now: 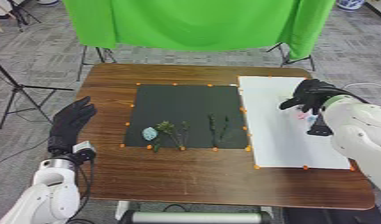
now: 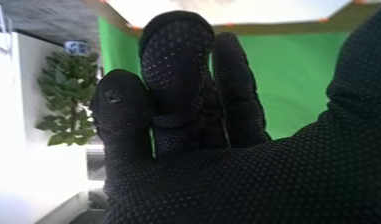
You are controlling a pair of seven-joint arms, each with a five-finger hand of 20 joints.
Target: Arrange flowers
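Hanging over the white sheet [image 1: 280,145] (black-gloved) is the right hand [image 1: 313,94].

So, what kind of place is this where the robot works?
It looks like a robotics lab or test room: a green cloth hangs behind the wooden table, tripods stand on the floor, and orange markers edge a black mat and a white sheet.

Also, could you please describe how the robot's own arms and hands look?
Both arms are white and rounded. The left robot hand and right robot hand wear black fabric gloves with small pale dots; dark cables run beside the left arm.
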